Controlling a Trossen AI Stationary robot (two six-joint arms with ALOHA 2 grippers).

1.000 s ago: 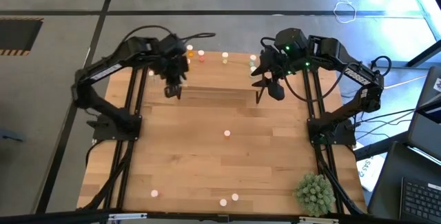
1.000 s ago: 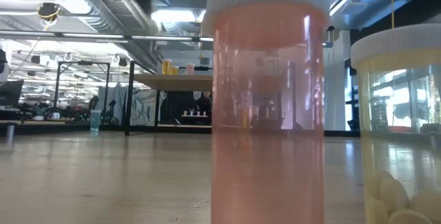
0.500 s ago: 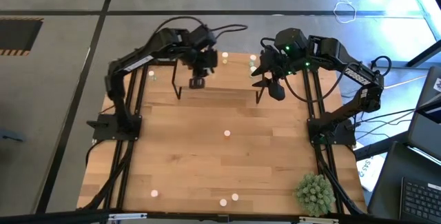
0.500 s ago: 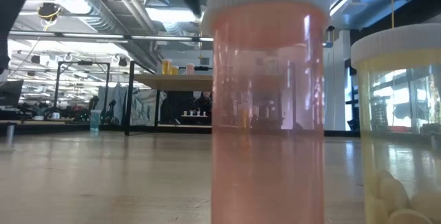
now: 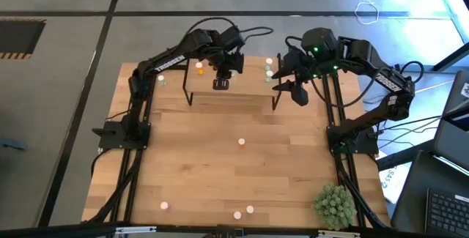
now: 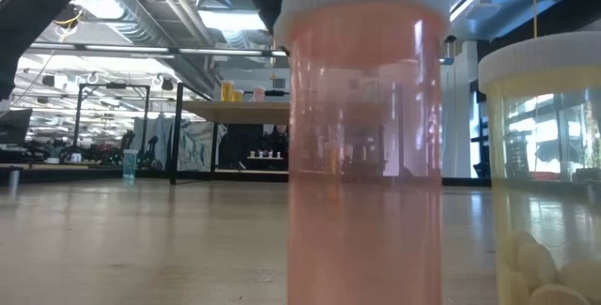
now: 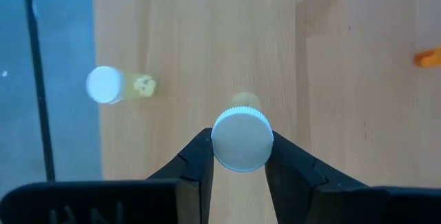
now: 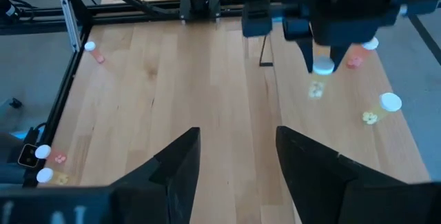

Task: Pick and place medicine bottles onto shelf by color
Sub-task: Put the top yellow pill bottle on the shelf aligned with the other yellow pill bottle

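As I read the high view, my left gripper (image 5: 220, 84) sits top centre of the frame over the shelf (image 5: 233, 99), and my right gripper (image 5: 296, 91) hangs just right of it. Loose medicine bottles (image 5: 241, 142) dot the bench (image 5: 190, 165): one mid-frame, three along the bottom edge, more near the top.

Low view: a pink bottle (image 6: 364, 145) fills the centre, a pale yellow bottle (image 6: 545, 174) at the right edge; the shelf shows small behind.

Left wrist view: the jaws are pinching a white-capped bottle (image 7: 241, 140) above the wood; its body looks pale yellow, though I can hardly tell. Another yellow bottle (image 7: 117, 85) stands at the left.

Right wrist view: my jaws are spread apart, holding nothing, with the left gripper (image 8: 322, 64) top right.
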